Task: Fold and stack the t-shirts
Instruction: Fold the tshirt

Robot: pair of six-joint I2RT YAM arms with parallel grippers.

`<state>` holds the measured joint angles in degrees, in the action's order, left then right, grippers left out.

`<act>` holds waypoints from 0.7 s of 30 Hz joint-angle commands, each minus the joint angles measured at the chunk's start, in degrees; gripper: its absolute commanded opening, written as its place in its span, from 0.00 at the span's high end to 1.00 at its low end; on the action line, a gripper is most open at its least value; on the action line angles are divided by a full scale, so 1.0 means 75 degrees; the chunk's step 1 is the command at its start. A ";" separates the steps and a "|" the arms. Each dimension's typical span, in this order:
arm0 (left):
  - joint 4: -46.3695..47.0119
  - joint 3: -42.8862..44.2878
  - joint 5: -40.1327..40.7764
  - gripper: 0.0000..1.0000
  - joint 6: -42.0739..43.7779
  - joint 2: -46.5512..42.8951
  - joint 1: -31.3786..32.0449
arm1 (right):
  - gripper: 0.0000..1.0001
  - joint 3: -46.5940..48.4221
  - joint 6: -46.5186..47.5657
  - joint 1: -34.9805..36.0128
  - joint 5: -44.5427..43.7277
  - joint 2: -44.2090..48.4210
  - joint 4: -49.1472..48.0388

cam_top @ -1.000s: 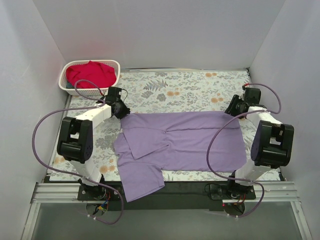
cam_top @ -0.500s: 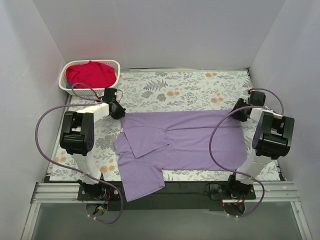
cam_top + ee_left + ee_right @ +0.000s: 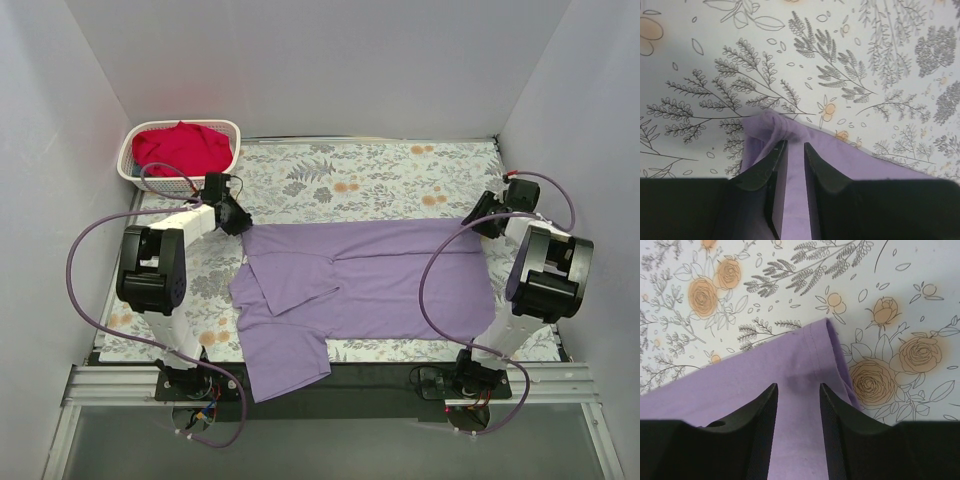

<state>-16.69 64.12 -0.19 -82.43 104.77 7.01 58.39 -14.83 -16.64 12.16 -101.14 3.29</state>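
Top view: judging by the layout, step 1 is in hand, i.e. the far edge is being lined up for the first fold. The lavender t-shirt [image 3: 380, 275] is lying spread on the table [image 3: 380, 180], on the near side of the basket [image 3: 130, 172] and stretching off to its right. The red t-shirt [image 3: 180, 148] is sitting bunched inside the basket, untouched. The left fingers [image 3: 235, 218] are hovering at the shirt corner just near-side of the basket. The right fingers [image 3: 480, 216] are sitting at the far-edge corner well right of the basket. The cloth is looking mostly flat, w/ one sleeve flipped onto the body at the basket-side end. A flap there is drooping over the near table edge.

Left wrist: the fingers [image 3: 765, 170] are standing narrowly parted over the basket-side corner [image 3: 765, 122], which is bunching into a small roll just past the tips. Nothing is looking clamped.

Right wrist: the fingers [image 3: 757, 415] are standing wider apart, released, straddling flat cloth beside the hemmed corner [image 3: 827, 347] farthest from the basket.

Next move, prob.: both are needing to drop and pinch their corners, then carry the edge over evenly. The rolled corner is risking a double-layer grab.
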 commanded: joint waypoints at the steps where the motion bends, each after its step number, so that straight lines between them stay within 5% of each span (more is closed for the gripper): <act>1: 0.0104 0.0298 -0.0350 0.79 0.0198 -0.0470 -0.0008 | 0.61 0.0370 -0.0050 -0.0066 0.0205 0.0350 -0.0321; 12: 0.0268 0.0381 -0.0573 0.77 0.0034 -0.0201 0.0109 | 0.67 0.0722 -0.0577 -0.0066 0.0711 -0.0623 -0.0626; 21: 0.0117 0.0404 0.0352 0.79 -0.0025 0.0479 0.0109 | 0.69 0.1050 -0.0390 -0.0136 0.0031 -0.1407 -0.0603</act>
<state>-15.00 65.41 -0.99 -82.72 106.78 7.66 63.99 -18.20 -17.15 15.16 -109.23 0.10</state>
